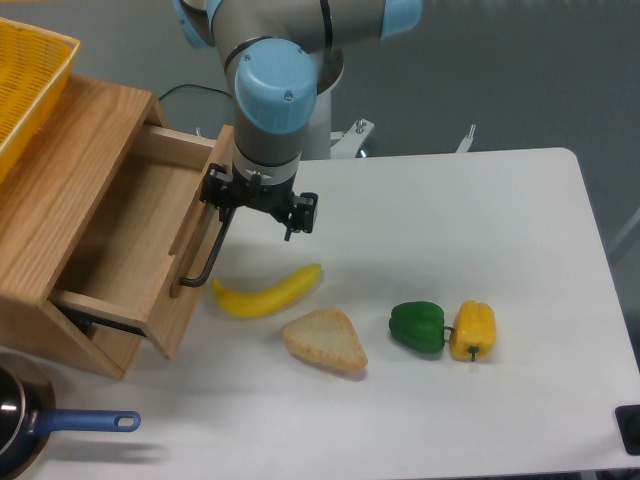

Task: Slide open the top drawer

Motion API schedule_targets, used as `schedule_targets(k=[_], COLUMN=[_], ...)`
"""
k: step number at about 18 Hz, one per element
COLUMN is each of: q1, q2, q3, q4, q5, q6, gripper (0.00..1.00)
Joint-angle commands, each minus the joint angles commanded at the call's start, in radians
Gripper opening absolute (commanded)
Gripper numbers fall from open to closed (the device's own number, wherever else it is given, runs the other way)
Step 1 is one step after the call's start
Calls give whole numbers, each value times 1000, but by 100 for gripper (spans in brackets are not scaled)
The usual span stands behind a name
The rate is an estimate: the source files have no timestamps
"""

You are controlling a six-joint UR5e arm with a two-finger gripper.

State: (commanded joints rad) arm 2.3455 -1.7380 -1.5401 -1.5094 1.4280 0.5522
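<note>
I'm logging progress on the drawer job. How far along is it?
Mostly done: the top drawer stands pulled well out of the cabinet, its inside showing. In hand: the gripper sits by the black handle; whether it grips is unclear. Left: pulling the drawer further out, then letting go and backing away.

- No text, label, brand, number or sign can be read anywhere in the camera view; every surface in sight is plain and unmarked.
</note>
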Motion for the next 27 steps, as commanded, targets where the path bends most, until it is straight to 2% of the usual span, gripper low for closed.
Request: schedule_targets(k=[27], q1=[64], q2=[-3], q3=[21], q4=[0], q5=[22], q6=[75], gripper=[100])
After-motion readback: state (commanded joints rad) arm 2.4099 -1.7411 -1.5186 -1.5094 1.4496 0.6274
